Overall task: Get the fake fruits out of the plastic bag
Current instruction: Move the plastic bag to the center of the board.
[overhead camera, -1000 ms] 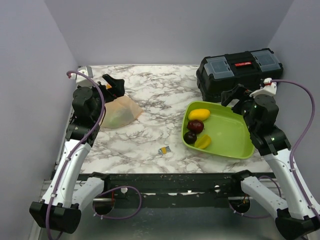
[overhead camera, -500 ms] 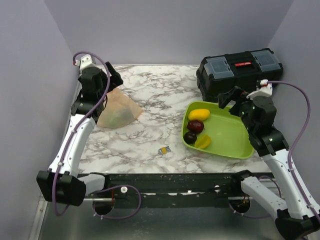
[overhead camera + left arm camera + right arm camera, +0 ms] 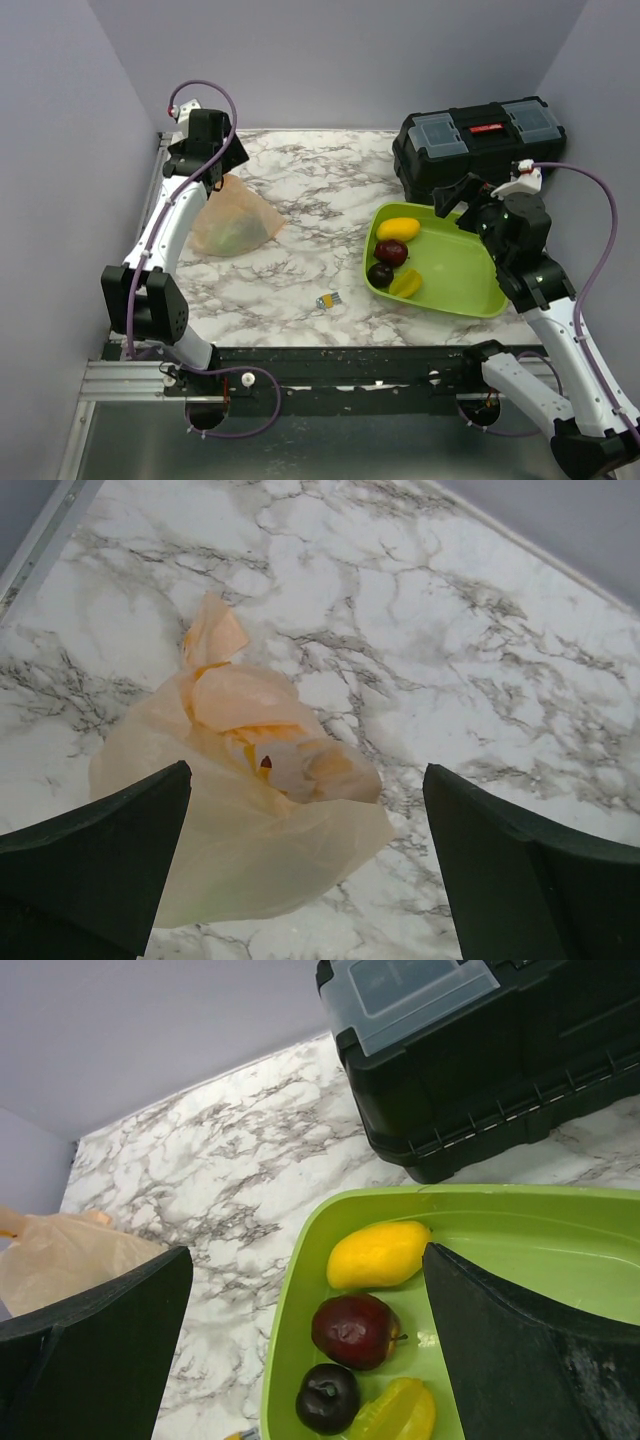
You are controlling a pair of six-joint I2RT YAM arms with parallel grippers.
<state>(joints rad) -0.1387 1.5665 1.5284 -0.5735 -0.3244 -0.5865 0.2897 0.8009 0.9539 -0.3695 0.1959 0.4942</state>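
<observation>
Green tray (image 3: 460,270) holds four fake fruits (image 3: 391,252); plastic bag (image 3: 235,225) shows green inside.

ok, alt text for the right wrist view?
A lime-green tray on a marble table holds four fake fruits: a yellow mango, a red apple, a dark plum and a yellow wedge-shaped piece. A black toolbox stands behind the tray, a peach plastic bag lies at far left, and the open right gripper frames the view.

White-shelled arms (image 3: 172,222), black joints (image 3: 148,305), looping purple cables (image 3: 575,166), dark pincers (image 3: 305,780).
</observation>
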